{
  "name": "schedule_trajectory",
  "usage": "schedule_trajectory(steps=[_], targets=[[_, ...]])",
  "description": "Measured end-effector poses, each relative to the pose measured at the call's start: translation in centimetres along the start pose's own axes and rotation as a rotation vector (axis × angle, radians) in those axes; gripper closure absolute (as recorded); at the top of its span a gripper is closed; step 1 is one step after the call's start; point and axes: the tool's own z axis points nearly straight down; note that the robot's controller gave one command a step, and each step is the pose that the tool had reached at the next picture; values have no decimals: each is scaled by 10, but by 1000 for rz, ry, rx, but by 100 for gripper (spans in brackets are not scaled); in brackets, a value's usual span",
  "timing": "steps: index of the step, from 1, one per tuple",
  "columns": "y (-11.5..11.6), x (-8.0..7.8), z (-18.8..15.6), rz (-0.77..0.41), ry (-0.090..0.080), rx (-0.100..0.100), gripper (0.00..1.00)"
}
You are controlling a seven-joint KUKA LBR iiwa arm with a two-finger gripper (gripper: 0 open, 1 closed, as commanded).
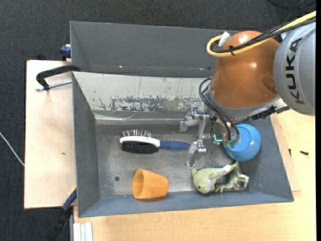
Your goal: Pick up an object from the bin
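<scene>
My gripper (191, 138) hangs in the right middle of the bin, open, its two metal fingers spread apart with nothing held between them. A brush (145, 144) with a white and black head and a blue handle lies on the floor to its left. The end of that handle reaches the nearer finger (195, 152). Below the gripper, by the front wall, lies a pale green soft toy (216, 179). A blue round thing (246, 142) sits just right of the gripper, partly hidden by the arm.
An orange cup (149, 184) lies on its side near the front wall, left of the soft toy. The arm's orange cover and cables hang over the bin's back right corner.
</scene>
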Motion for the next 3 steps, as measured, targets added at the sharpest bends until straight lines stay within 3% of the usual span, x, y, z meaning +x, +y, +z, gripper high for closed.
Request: schedule_trajectory(steps=[1,2,3], targets=[[5,-58,140,53,-1,-1,0],[5,-60,134,53,-11,-2,100],[0,-77,0,-111,-18,0,100]])
